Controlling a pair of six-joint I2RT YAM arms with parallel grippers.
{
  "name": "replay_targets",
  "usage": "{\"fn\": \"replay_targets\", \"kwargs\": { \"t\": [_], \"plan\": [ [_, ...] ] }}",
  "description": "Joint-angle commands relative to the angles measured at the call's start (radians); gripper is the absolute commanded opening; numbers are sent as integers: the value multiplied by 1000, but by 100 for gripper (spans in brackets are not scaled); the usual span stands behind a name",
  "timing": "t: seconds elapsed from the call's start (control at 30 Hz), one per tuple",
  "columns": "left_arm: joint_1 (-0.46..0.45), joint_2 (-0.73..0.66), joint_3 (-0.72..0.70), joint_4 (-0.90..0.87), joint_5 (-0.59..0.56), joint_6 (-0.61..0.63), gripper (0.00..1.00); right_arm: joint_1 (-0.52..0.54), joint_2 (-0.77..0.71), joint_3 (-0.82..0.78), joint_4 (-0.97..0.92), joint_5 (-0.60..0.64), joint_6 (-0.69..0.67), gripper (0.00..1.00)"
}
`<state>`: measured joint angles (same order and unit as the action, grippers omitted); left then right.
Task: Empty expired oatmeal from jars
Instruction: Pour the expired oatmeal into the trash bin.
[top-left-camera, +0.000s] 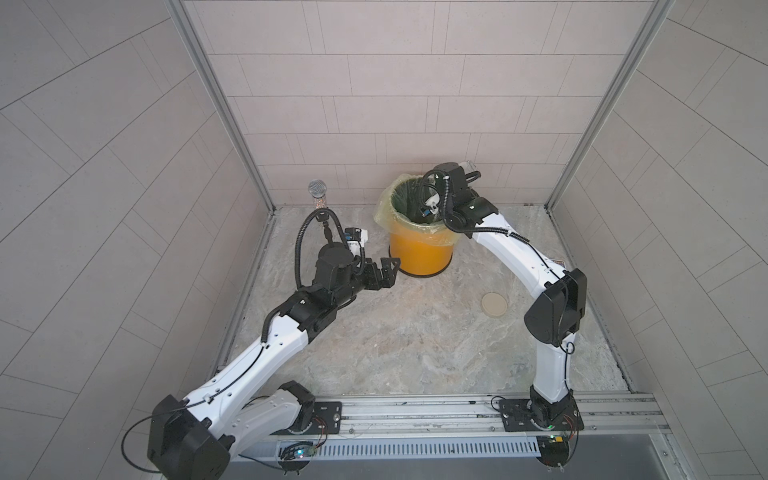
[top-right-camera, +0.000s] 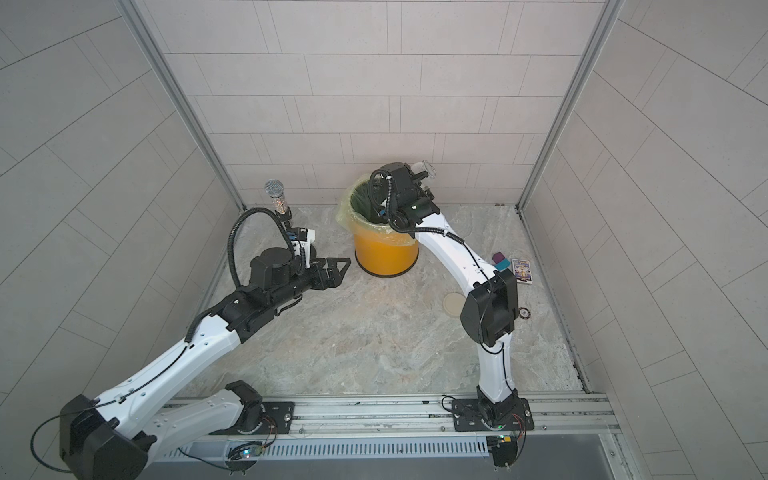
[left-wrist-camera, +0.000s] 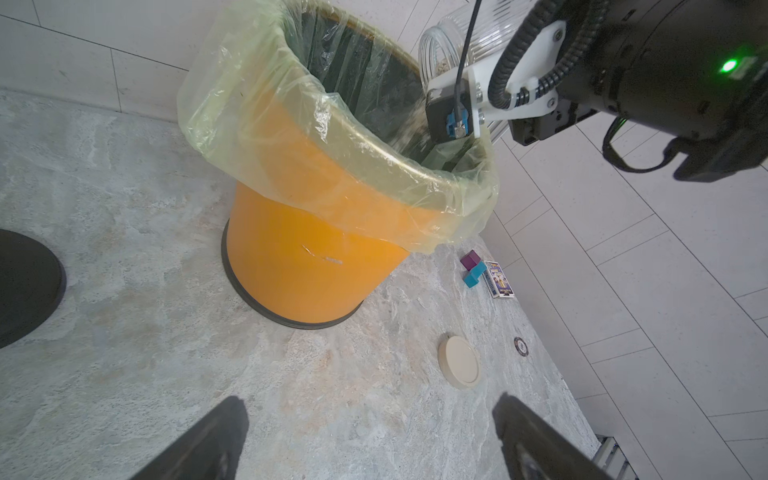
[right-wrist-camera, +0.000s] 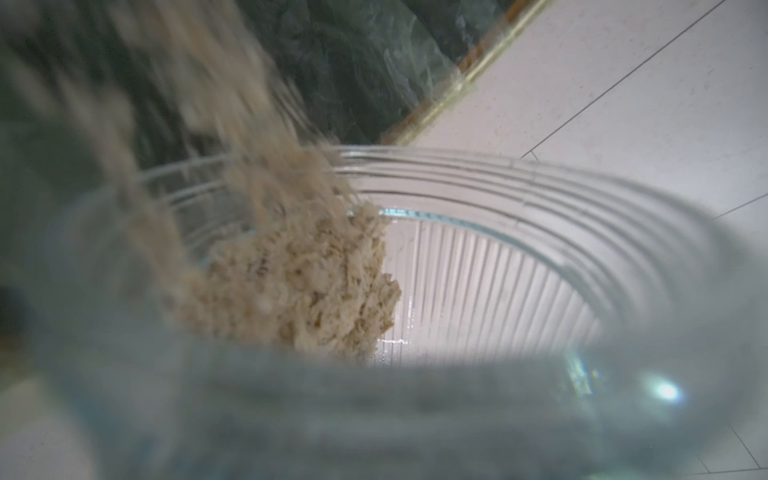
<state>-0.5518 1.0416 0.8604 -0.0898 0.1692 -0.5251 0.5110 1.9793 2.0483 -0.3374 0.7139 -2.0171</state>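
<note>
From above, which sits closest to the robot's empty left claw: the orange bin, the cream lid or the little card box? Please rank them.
In a top view:
1. Orange bin: just beyond the left gripper, towards the back wall.
2. Cream lid: flat on the table, farther to the right.
3. Card box: farthest, by the right-hand wall.

Pale grey tiled walls (top-left-camera: 395, 83) on three sides, aluminium corner posts (top-left-camera: 220, 104), marbled grey-beige stone floor (top-left-camera: 395, 345), even diffuse light.
</note>
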Motion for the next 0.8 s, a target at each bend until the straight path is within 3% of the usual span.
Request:
{"fn": "replay_targets", "kwargs": {
  "t": [0.0, 0.07, 0.17, 0.23, 0.37, 0.5, 0.6, 0.7, 0.77],
  "plan": [
    [4, -15, 15, 15, 0, -8, 99, 31, 57, 191, 1, 108, -568, 0],
    [4, -22, 8, 11, -8, 0, 99, 21, 84, 212, -75, 258, -598, 0],
    [4, -13, 30, -17, 3, 14, 99, 66, 91, 241, -90, 235, -580, 0],
    [4, -17, 27, -13, -1, 12, 99, 72, 118, 246, -92, 323, -599, 0],
    [4, -37, 25, -12, -4, 6, 99, 89, 135, 251, -73, 325, -600, 0],
    [4, -37, 30, -21, -7, 10, 99, 96, 206, 366, -250, 441, -495, 0],
    [3, -43, 31, -20, -2, 8, 99, 116, 183, 350, -203, 340, -512, 0],
    [4, -47, 21, -21, -6, 8, 99, 111, 197, 369, -252, 414, -505, 0],
    [4, -49, 21, -21, -2, 10, 99, 112, 194, 385, -231, 363, -516, 0]
  ]
}}
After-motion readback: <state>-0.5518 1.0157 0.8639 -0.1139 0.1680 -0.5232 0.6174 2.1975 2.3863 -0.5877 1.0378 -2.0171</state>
